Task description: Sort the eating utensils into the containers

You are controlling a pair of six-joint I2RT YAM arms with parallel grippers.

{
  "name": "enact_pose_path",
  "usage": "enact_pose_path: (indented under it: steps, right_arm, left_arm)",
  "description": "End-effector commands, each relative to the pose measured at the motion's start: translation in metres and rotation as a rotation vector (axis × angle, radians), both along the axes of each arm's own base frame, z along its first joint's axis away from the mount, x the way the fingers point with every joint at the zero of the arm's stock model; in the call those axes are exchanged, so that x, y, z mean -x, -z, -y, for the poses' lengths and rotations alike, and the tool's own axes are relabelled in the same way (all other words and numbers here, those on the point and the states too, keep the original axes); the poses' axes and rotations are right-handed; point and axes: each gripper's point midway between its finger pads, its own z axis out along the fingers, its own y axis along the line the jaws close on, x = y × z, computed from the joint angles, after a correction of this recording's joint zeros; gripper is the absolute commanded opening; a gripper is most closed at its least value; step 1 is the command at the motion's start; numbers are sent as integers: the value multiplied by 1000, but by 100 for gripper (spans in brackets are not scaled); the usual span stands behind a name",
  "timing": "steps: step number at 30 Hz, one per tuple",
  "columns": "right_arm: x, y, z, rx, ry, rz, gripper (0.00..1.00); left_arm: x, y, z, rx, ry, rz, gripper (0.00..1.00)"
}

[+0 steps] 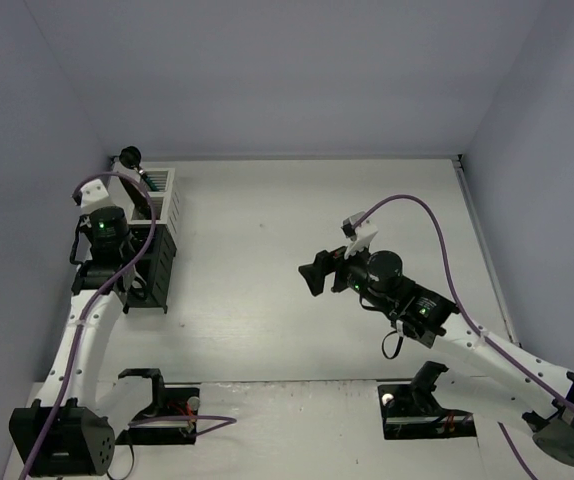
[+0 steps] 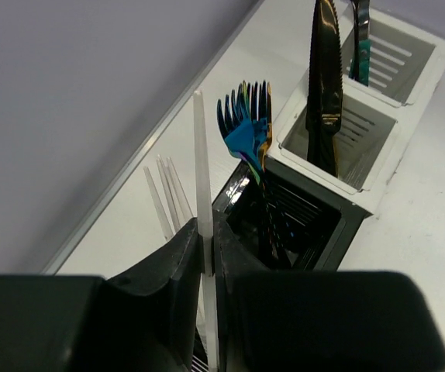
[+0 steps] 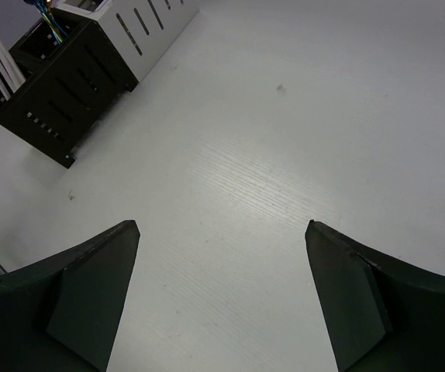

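chopstick, thin and pale, upright in my left pincer, jaws narrow on it, over the end black slatted caddy. i should release only once centred among the other chopsticks. right pincer wide, empty.

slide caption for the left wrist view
Left gripper holding a pale chopstick beside caddies of forks and a knife

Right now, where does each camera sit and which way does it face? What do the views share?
Top external: above and behind the left arm and right arm, looking down on the table; both arms show.
Left wrist: on the left arm, looking along the left gripper, shut on a chopstick, toward the caddies.
Right wrist: on the right arm, looking down past the open right gripper at the table.
Shared: all three show the caddies.
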Motion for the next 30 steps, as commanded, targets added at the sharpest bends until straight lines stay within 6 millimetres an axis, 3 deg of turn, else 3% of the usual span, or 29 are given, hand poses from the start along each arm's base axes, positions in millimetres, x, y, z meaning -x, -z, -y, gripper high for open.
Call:
enact_pose_path:
  steps: [1, 3, 6, 10, 12, 14, 17, 19, 22, 24, 30]
  right_arm:
    - [-6, -16, 5, -32, 31, 53, 87]
    - [-6, -17, 9, -28, 42, 58, 88]
    - [-7, -20, 16, -14, 64, 65, 89]
    - [-10, -33, 36, 23, 142, 96, 90]
    - [-12, -39, 54, 54, 207, 114, 91]
    - [-11, -59, 70, 60, 264, 155, 93]
    - [-8, -83, 103, 72, 379, 197, 98]
    - [-5, -95, 125, 87, 457, 221, 100]
    - [6, -119, 160, 65, 571, 265, 100]
    - [12, -129, 179, 58, 630, 287, 100]
    - [34, -141, 224, 12, 751, 340, 100]
  left_arm:
    - [-1, -38, -1, 19, -16, 137, 28]
    - [3, -44, 1, 22, 1, 144, 41]
    - [12, -57, 8, 38, 40, 157, 50]
    - [30, -94, 33, 76, 181, 183, 61]
    - [41, -114, 50, 102, 275, 195, 67]
    - [58, -135, 69, 130, 382, 209, 73]
    - [81, -146, 94, 164, 522, 213, 79]
    - [96, -152, 100, 156, 564, 221, 81]
    - [126, -147, 103, 138, 587, 193, 85]
    - [133, -140, 107, 130, 611, 165, 85]
    - [144, -102, 93, 110, 537, 85, 85]
